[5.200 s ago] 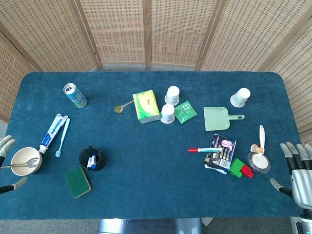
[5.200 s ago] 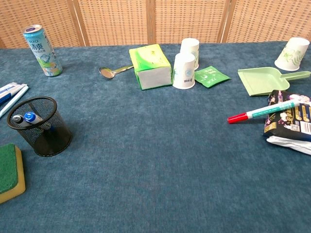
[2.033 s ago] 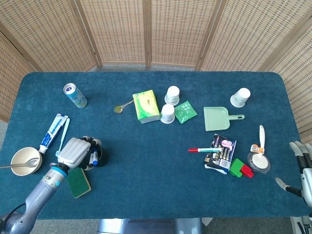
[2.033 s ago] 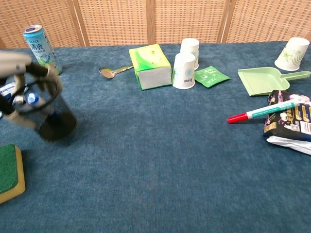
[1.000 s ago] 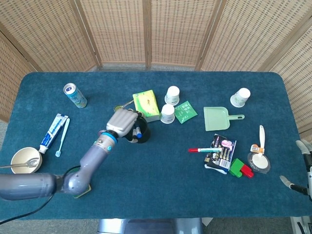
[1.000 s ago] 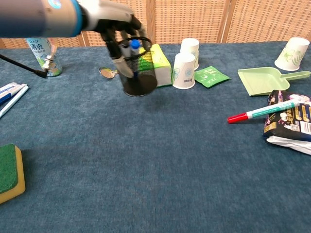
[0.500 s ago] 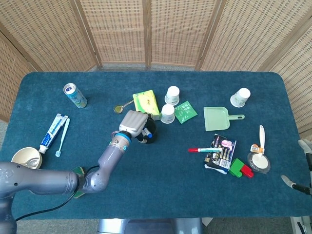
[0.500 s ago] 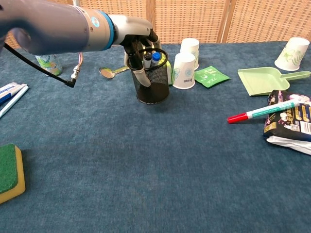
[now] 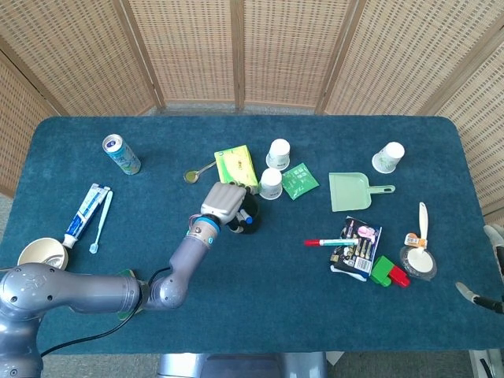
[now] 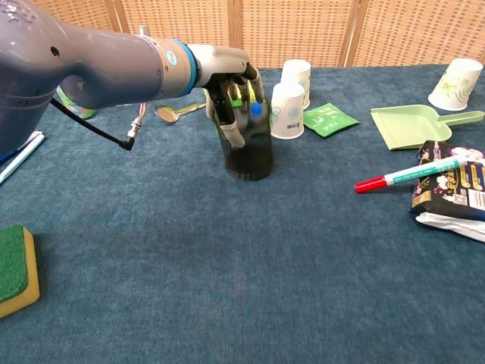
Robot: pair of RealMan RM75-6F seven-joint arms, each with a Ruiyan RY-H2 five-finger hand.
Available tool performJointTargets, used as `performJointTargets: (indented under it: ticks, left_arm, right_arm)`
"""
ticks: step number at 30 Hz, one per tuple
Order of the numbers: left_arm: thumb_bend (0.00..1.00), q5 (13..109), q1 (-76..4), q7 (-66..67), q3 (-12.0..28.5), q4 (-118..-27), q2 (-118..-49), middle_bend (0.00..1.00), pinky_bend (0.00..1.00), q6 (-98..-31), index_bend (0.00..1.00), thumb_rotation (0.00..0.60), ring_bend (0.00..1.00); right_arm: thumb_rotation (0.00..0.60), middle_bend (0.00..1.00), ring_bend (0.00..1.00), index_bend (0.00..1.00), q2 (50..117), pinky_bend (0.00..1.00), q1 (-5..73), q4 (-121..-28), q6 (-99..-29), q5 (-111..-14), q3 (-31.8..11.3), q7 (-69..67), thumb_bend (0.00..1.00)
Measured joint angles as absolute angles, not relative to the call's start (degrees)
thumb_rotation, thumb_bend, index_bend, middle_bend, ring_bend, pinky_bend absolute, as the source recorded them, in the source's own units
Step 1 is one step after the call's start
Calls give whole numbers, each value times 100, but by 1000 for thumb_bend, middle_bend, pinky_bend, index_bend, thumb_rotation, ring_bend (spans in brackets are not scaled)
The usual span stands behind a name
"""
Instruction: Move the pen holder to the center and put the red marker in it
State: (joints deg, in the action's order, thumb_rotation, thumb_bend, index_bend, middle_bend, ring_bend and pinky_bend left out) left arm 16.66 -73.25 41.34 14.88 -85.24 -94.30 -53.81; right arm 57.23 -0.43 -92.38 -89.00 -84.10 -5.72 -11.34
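The black mesh pen holder (image 9: 244,224) (image 10: 248,145), with blue-capped pens inside, is near the table's middle, just in front of the green tissue box. My left hand (image 9: 223,202) (image 10: 227,89) grips it around the rim and side; its image is blurred in the chest view. The red marker (image 9: 331,242) (image 10: 410,174), red cap and teal-white body, lies to the right, resting partly on a snack packet (image 9: 358,249). Only the fingertips and thumb of my right hand (image 9: 498,240) show at the right edge of the head view, apart and holding nothing.
Behind the holder are the green tissue box (image 9: 235,170), two paper cups (image 9: 271,184) and a green sachet (image 9: 300,180). A green dustpan (image 9: 350,191) lies to the right. A can (image 9: 121,154), toothpaste, a bowl and a sponge (image 10: 15,269) are on the left.
My left hand reached the holder at the front left, gripped it and carried it right toward the table's middle. My right hand has drawn further off the right edge.
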Motion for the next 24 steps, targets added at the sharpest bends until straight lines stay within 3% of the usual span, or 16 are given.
performJointTargets:
  ticks: [4, 12, 24]
  left_arm:
    - [32, 1648, -7336, 4111, 1494, -8605, -9413, 6, 354, -5298, 160, 600, 4]
    - [32, 2029, -7167, 3831, 1547, -9214, -9098, 0, 215, -5362, 81, 600, 0]
    - [32, 3271, -6329, 3543, 1135, -11022, -7455, 0, 119, -6013, 31, 600, 0]
  right_arm:
    - [600, 0, 0, 84, 5720, 0, -44, -9238, -8902, -8413, -571, -1145, 0]
    - [600, 0, 0, 85, 5722, 0, -50, -9230, -8909, -8420, -567, -1144, 0]
    - [600, 0, 0, 84, 5763, 0, -58, -9286, -8958, -8492, -534, -925, 0]
